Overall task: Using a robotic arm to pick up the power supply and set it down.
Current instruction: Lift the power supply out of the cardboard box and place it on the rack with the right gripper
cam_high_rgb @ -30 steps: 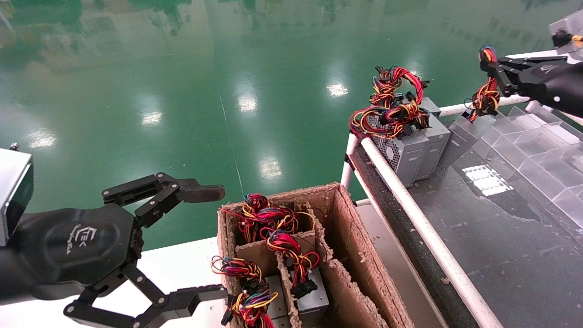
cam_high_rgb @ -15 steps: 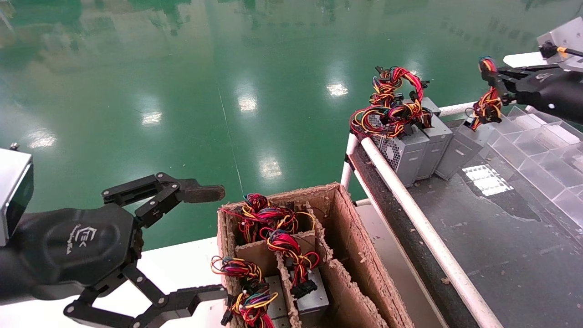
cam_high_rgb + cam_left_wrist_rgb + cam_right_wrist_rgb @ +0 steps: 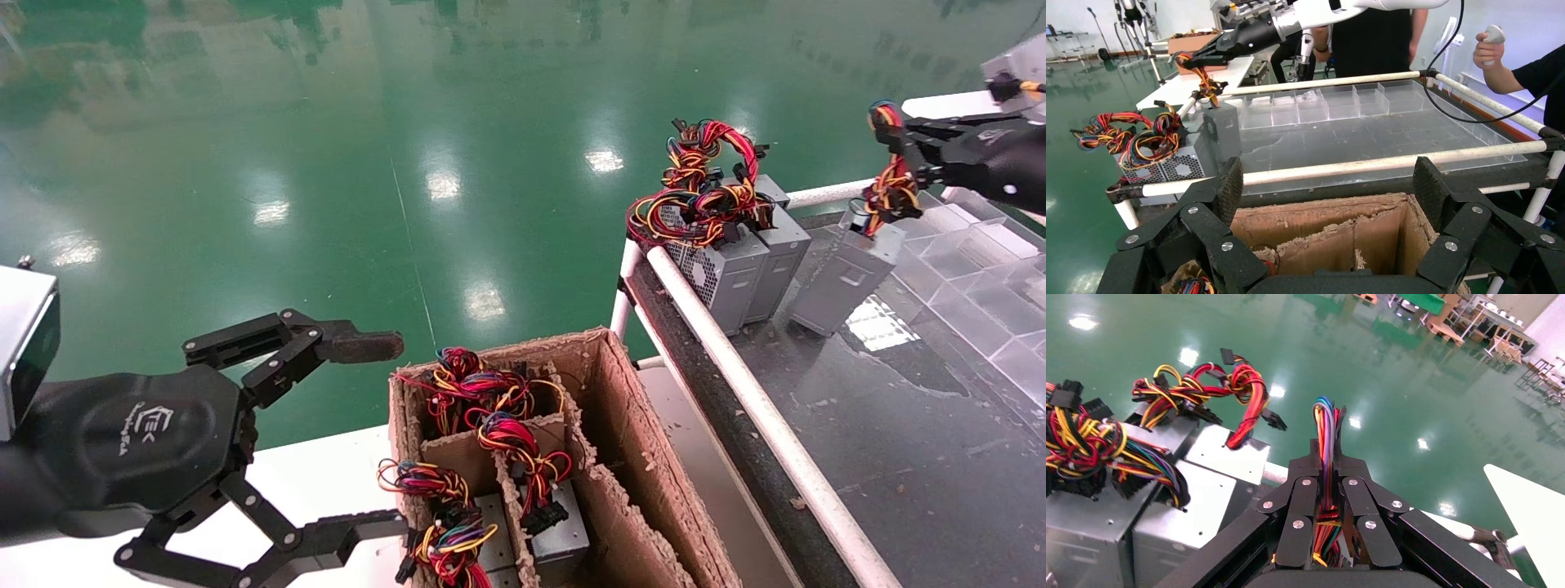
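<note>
The left gripper point(image 3: 384, 433) is idling with fingers spread beside the cardboard box point(image 3: 621, 441). Over at the conveyor table's point(image 3: 923, 425) far edge, the right gripper point(image 3: 891, 143) is pinching the wire bundle point(image 3: 892, 189), the power supply point(image 3: 846, 273) hanging tilted beside two others point(image 3: 739, 265). Best to be lowering slowly, letting it settle flat before opening.

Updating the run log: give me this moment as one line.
right black claw gripper: shut on wire bundle | grey metal box power supply: hanging tilted, beside two grey units on dark table | left gripper: open, parked by cardboard box
</note>
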Controlling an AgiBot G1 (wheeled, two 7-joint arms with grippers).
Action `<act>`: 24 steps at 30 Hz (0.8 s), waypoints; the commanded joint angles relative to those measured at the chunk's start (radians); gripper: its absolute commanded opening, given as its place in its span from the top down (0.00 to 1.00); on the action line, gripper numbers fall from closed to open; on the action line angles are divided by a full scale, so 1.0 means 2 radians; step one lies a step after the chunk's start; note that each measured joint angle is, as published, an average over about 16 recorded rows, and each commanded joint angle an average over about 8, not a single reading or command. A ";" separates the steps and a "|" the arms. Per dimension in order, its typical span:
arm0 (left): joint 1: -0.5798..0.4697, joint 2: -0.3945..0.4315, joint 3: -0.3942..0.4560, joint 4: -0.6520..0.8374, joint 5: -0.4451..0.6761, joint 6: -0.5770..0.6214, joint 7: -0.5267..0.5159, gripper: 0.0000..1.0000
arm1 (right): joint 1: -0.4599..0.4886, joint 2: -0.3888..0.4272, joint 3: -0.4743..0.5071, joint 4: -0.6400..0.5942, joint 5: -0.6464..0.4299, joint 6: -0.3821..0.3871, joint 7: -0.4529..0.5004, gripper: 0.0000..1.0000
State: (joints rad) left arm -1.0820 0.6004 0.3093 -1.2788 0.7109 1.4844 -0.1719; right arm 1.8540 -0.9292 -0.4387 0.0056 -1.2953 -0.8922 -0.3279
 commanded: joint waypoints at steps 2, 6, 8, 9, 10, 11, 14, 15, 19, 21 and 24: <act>0.000 0.000 0.000 0.000 0.000 0.000 0.000 0.00 | 0.001 -0.007 -0.001 0.000 -0.001 0.006 0.000 1.00; 0.000 0.000 0.000 0.000 0.000 0.000 0.000 0.00 | 0.002 -0.021 -0.002 0.000 -0.003 0.013 0.000 1.00; 0.000 0.000 0.000 0.000 0.000 0.000 0.000 0.00 | 0.002 -0.027 -0.003 0.000 -0.004 0.017 0.000 1.00; 0.000 0.000 0.000 0.000 0.000 0.000 0.000 0.00 | 0.003 -0.031 -0.003 0.000 -0.004 0.019 0.000 1.00; 0.000 0.000 0.000 0.000 0.000 0.000 0.000 0.00 | 0.003 -0.034 -0.003 0.000 -0.005 0.021 0.000 1.00; 0.000 0.000 0.000 0.000 0.000 0.000 0.000 0.00 | 0.003 -0.038 -0.004 -0.001 -0.005 0.024 0.001 1.00; 0.000 0.000 0.000 0.000 0.000 0.000 0.000 0.00 | 0.003 -0.047 -0.004 -0.001 -0.006 0.033 0.001 1.00; 0.000 0.000 0.000 0.000 0.000 0.000 0.000 0.00 | 0.004 -0.050 -0.004 -0.001 -0.006 0.036 0.001 1.00; 0.000 0.000 0.000 0.000 0.000 0.000 0.000 0.00 | 0.003 -0.061 -0.006 -0.001 -0.008 0.047 0.000 1.00; 0.000 0.000 0.000 0.000 0.000 0.000 0.000 0.00 | 0.003 -0.065 -0.006 -0.001 -0.009 0.052 -0.002 1.00; 0.000 0.000 0.001 0.000 0.000 0.000 0.000 0.00 | 0.001 -0.071 -0.007 -0.001 -0.010 0.057 -0.003 0.71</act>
State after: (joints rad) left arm -1.0822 0.6000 0.3103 -1.2788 0.7102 1.4840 -0.1714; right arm 1.8555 -1.0664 -0.4516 0.0019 -1.3138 -0.7823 -0.3327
